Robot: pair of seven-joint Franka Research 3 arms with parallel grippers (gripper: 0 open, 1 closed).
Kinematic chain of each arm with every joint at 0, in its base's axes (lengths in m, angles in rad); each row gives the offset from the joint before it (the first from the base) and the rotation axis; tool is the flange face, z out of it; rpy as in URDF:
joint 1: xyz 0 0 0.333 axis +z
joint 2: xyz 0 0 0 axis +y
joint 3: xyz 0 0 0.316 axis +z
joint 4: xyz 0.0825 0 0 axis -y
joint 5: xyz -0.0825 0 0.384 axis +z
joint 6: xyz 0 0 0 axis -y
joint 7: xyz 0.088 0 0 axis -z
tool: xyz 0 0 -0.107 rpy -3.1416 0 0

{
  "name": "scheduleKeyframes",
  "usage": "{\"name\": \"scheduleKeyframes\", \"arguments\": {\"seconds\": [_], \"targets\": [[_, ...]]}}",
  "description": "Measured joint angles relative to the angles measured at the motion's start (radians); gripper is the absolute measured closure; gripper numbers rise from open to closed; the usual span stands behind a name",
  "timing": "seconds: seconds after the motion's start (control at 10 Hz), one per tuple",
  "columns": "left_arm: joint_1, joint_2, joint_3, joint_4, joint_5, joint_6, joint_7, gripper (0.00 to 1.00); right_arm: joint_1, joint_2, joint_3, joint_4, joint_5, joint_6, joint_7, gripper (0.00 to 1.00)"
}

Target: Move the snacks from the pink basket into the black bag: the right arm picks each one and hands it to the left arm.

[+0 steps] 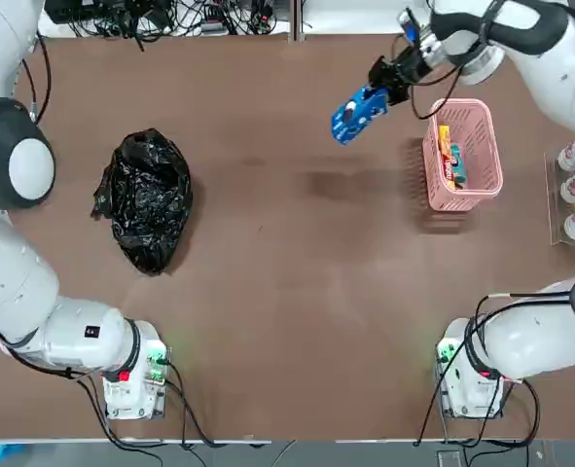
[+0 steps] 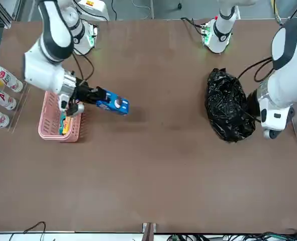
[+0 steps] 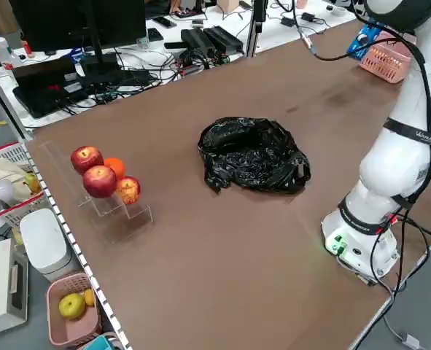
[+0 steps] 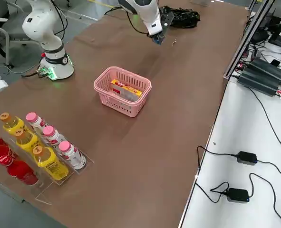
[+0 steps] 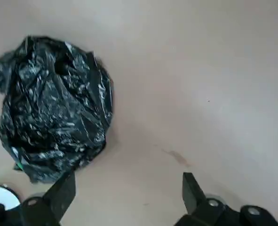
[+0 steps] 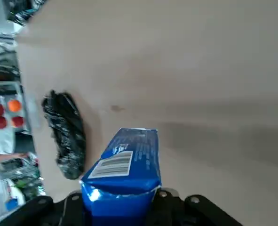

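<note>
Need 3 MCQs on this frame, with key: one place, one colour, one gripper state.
1. Where is the yellow-orange packet?
A) in the black bag
B) in the pink basket
C) in the left gripper

2. Colour of the packet in the right gripper?
A) blue
B) green
C) red

3. Left gripper?
A) shut on a packet
B) shut, empty
C) open, empty

1 B: the yellow-orange packet lies inside the pink basket.
2 A: the right gripper clamps a blue packet.
3 C: the left gripper's fingers stand apart, nothing between.
</note>
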Motion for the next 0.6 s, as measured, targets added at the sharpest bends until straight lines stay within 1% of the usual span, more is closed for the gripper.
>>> {"name": "scheduleKeyframes", "arguments": {"seconds": [0.2,0.3,0.4,0.6], "targets": [[-0.031,0.026,-0.018,0.0,-0.046,0.04,-0.201,0.0,0.121,0.027,0.0,0.009,0.178,0.122,0.002,0.6],[-0.052,0.043,-0.021,-0.001,-0.058,0.05,-0.295,0.0,0.182,0.044,0.0,0.032,0.275,0.172,0.003,0.6],[-0.079,0.059,-0.022,-0.001,-0.062,0.053,-0.372,0.0,0.237,0.068,0.001,0.07,0.357,0.212,0.005,0.6],[-0.127,0.076,-0.024,-0.001,-0.108,0.065,-0.479,0.0,0.294,0.134,0.0,0.161,0.461,0.235,0.038,0.6]]}}
